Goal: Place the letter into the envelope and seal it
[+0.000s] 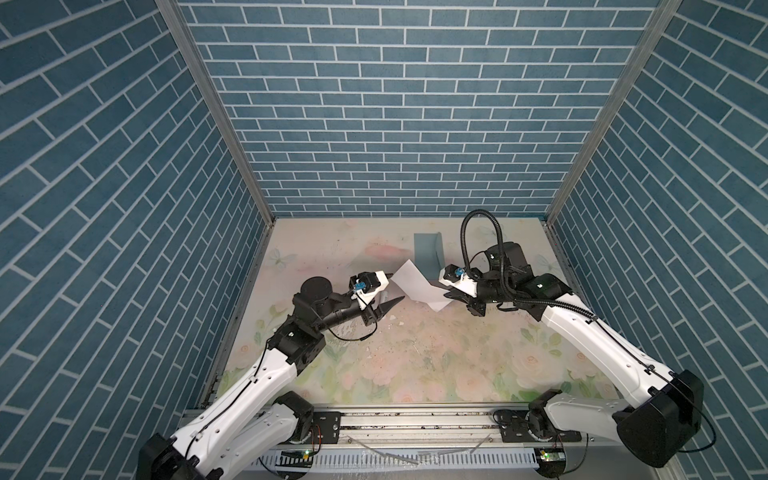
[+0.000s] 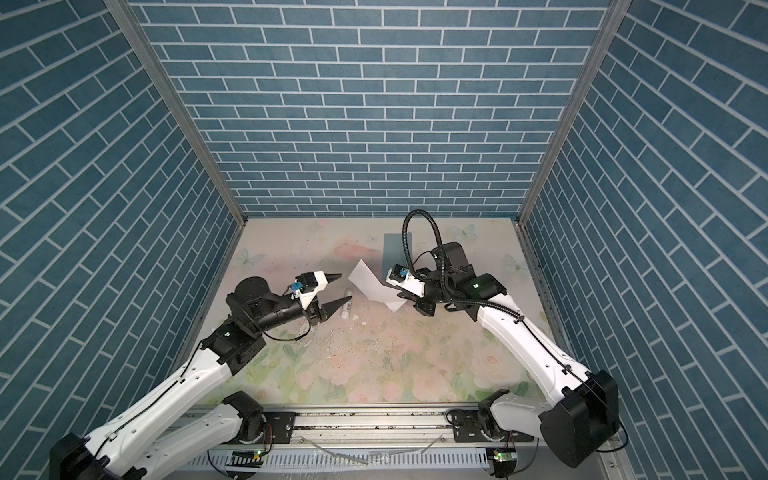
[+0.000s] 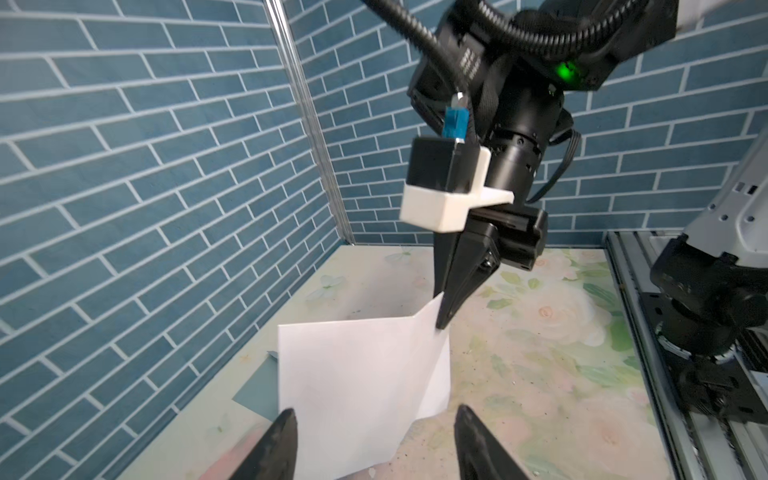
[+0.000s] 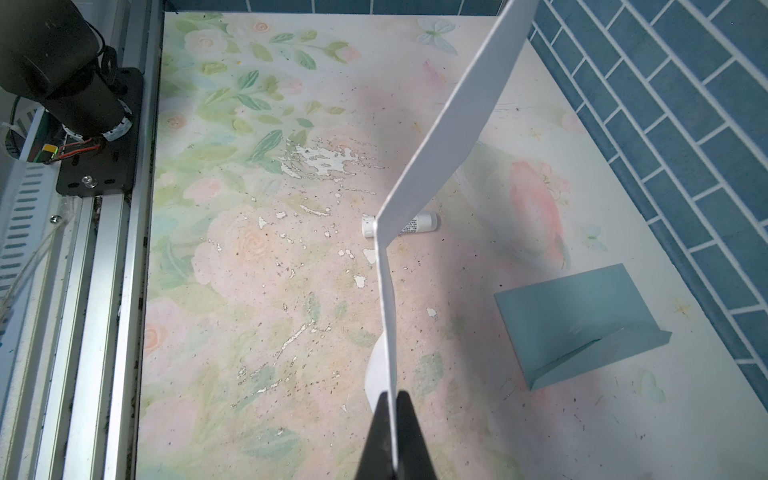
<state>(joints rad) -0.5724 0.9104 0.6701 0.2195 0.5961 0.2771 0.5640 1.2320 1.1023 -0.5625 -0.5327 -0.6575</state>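
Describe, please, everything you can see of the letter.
The letter is a white paper sheet, plain on the sides shown, bent along a crease. It is held up over the floral table, pinched at one edge by the shut right claw. The open left claw faces it without gripping it.

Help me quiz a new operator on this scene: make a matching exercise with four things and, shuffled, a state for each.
Things:
1. letter
2. envelope
3. glue stick
4. left gripper

States:
A. lies flat on the table, flap raised
B. fingers apart, holding nothing
C. bent, pinched in the shut right gripper
D. lies on its side, untouched

Pairs: 1-C, 2-A, 3-D, 4-B.
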